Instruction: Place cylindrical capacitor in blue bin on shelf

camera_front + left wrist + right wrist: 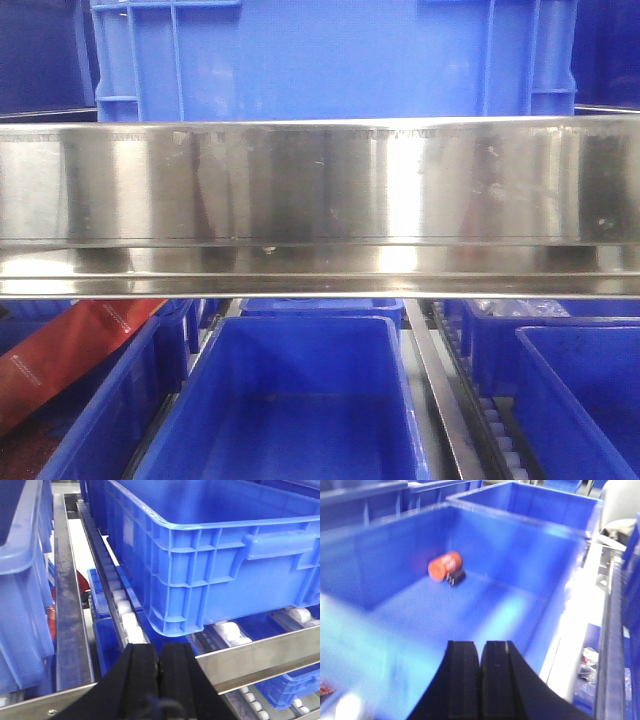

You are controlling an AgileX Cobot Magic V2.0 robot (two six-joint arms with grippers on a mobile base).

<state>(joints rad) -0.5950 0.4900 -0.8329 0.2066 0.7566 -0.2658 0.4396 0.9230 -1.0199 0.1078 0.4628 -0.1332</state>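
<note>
Left tool [159, 666]: black padded fingers pressed together, no gap, nothing between them. It sits low at the front of the shiny stainless-steel shelf [320, 185], just above a front rail, pointing along a track of white rollers [125, 611] toward the near corner of a big ribbed blue plastic crate [220, 565] resting on the rollers. Left arm itself not seen, only the fingers from behind.

Right tool [481, 675]: fingers also closed flat against each other, holding nothing. It hangs over the near rim of an open blue plastic bin [380, 580], aimed slightly down into it; view is motion-blurred. Arm not in shot.

Inside that bin, near the far-left wall on the floor, lies a small orange cylinder w/ a dark blocky part [447, 568] touching its right end. It's on its side, well apart from the tool. Blur too strong to say if this is the cylindrical capacitor; can't tell for sure where that is.

Front view: broad mirror-like rail across the middle, a blue crate above it, several blue bins below, the centre blue bin [290, 400] open-topped; a red flat packet [70, 350] leans in the lower-left one.
</note>
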